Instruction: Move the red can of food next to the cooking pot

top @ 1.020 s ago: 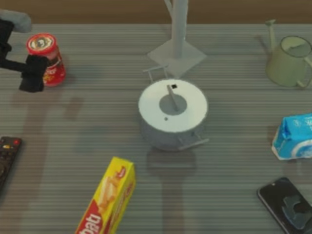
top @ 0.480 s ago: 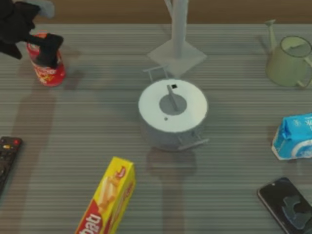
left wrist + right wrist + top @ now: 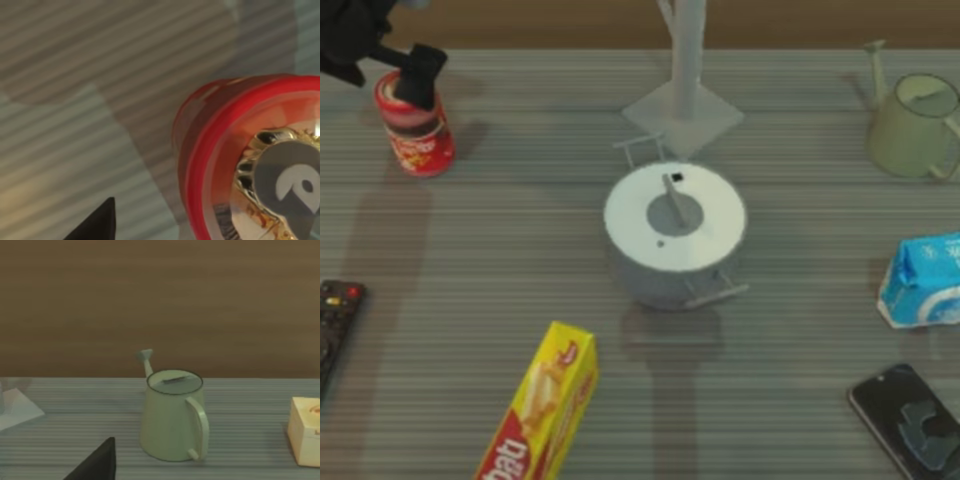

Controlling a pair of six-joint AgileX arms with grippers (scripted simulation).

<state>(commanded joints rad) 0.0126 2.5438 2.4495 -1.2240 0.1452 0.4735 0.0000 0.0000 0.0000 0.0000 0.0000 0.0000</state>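
Note:
The red can of food [image 3: 417, 132] stands upright at the table's far left. My left gripper [image 3: 392, 72] hovers over its top, open, and holds nothing. In the left wrist view the can's red rim and printed lid [image 3: 240, 150] fill the frame close up, with one dark fingertip [image 3: 100, 225] off to the side and apart from the can. The cooking pot [image 3: 675, 232], grey with a white lid and knob, sits mid-table well to the can's right. My right arm is outside the top view; its wrist view shows one dark fingertip [image 3: 97, 465] and nothing held.
A pale green watering can [image 3: 910, 125] stands far right, also in the right wrist view [image 3: 172, 420]. Also there: a blue-white carton [image 3: 925, 280], a phone [image 3: 910, 420], a yellow-and-red box [image 3: 545, 410], a remote [image 3: 335, 325] and a grey stand [image 3: 683, 100] behind the pot.
My left gripper has risen from beside the can's left flank to above its top, nearer the far edge. The can has stayed in place.

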